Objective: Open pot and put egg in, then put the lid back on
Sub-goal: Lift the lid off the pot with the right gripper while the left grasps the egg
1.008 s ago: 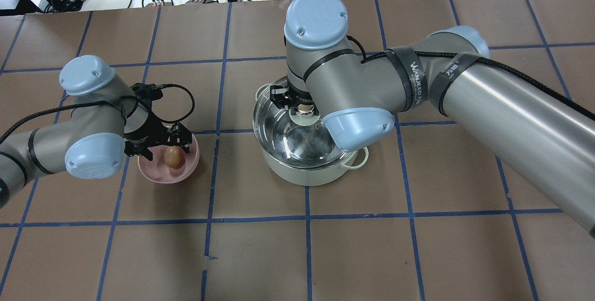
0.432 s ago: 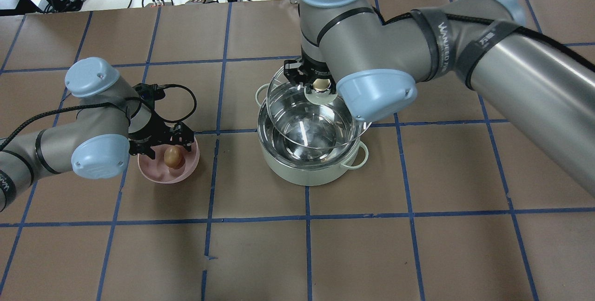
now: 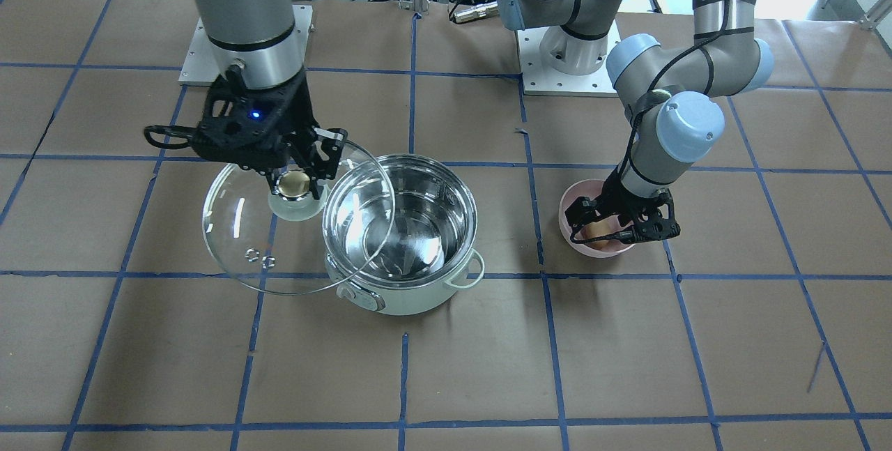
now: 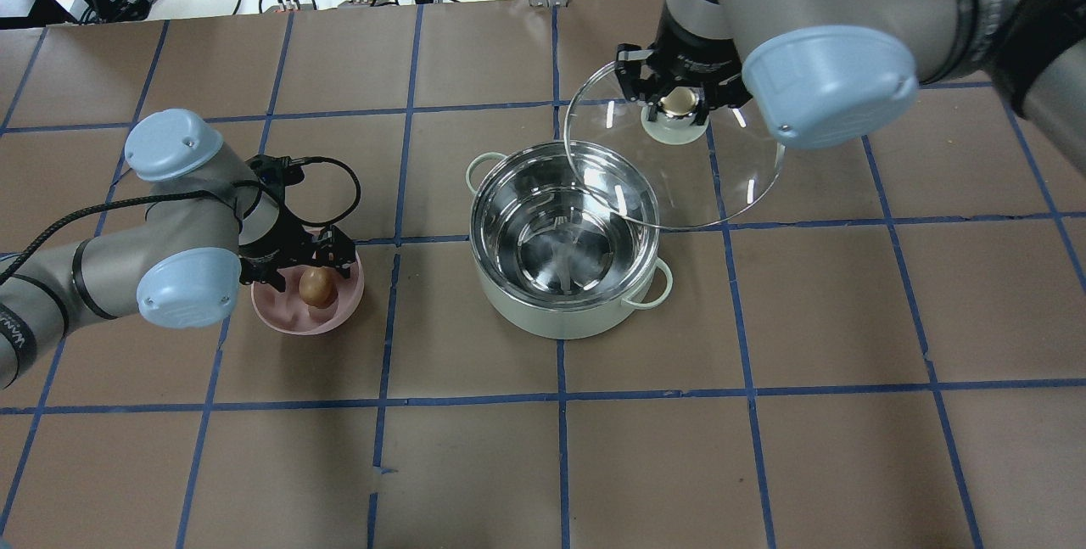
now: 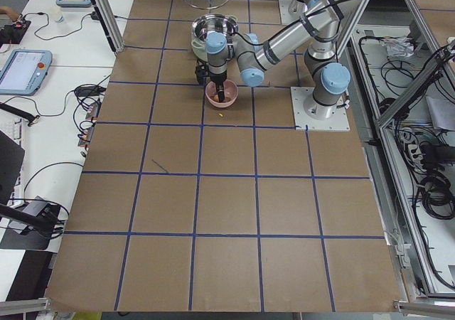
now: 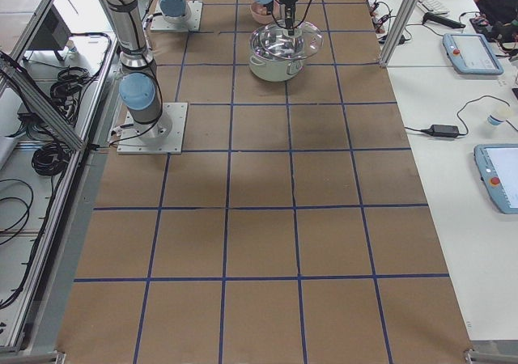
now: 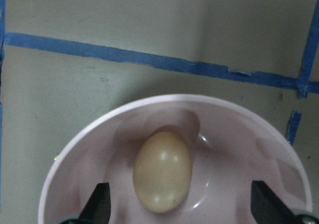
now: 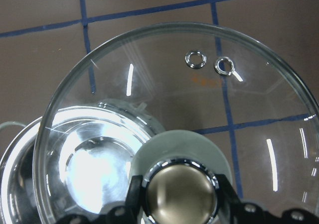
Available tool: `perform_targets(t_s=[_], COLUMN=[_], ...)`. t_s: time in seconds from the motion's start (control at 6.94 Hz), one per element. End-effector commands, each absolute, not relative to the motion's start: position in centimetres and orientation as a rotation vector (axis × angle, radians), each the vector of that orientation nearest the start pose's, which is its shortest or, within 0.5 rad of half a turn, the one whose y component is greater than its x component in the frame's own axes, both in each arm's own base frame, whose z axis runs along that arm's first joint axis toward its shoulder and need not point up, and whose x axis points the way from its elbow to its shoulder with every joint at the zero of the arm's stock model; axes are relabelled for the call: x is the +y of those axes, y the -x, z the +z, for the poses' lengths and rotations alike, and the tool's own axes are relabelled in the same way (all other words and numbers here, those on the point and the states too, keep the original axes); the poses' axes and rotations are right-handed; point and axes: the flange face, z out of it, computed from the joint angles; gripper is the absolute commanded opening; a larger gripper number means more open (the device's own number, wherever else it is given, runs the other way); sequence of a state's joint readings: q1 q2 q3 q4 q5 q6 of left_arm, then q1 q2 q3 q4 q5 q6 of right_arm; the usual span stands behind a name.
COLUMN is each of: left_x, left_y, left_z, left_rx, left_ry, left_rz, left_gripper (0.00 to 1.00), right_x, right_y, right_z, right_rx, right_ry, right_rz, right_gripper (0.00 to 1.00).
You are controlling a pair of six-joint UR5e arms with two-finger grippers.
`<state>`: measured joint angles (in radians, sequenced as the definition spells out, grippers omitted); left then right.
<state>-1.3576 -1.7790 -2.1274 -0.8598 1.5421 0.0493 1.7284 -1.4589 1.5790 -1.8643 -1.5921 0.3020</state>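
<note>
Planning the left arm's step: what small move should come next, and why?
Probably lower the left gripper and shut its jaws on the small tan-brown egg: it lies in the round pink bowl between the open jaws, and the right gripper holds the clear glass lid lifted off the mint-green pot.
</note>
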Motion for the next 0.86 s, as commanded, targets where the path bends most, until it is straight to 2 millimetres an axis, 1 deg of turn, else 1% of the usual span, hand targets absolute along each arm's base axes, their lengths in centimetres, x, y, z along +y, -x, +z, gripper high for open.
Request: perform_targets(t_s=[0.0,0.14,0.29,0.43,0.58,0.72], left_x=[-48.2,-48.2,-48.2,-48.1,-48.2,-48.2], left_y=[3.5,3.5,3.5,3.5,3.5,3.5], left_z=[19.2,19.0,18.6,18.3,18.3,18.3], left_rx=[3.165,3.164,3.163,3.165,3.163,3.163], left_ry=[0.257,0.257,0.257,0.262,0.264,0.269], left_rz=[0.086,0.093,0.111,0.120,0.121,0.123], left_gripper=[0.96,0.88,0.81,0.77,0.60,0.27], right_x=[-52.9,-51.5,-49.4,-49.0,-48.7,-48.7], right_y=[-15.2,-14.5,-14.5,-14.7,-15.0,-15.1], right_z=[48.4,49.9,51.6,51.8,51.7,51.4], right_rx=[3.102,3.095,3.088,3.088,3.066,3.067], right_ry=[-0.298,-0.320,-0.314,-0.309,-0.298,-0.296], right_rz=[-0.310,-0.294,-0.309,-0.306,-0.277,-0.270], right_gripper=[0.22,0.22,0.23,0.23,0.23,0.23])
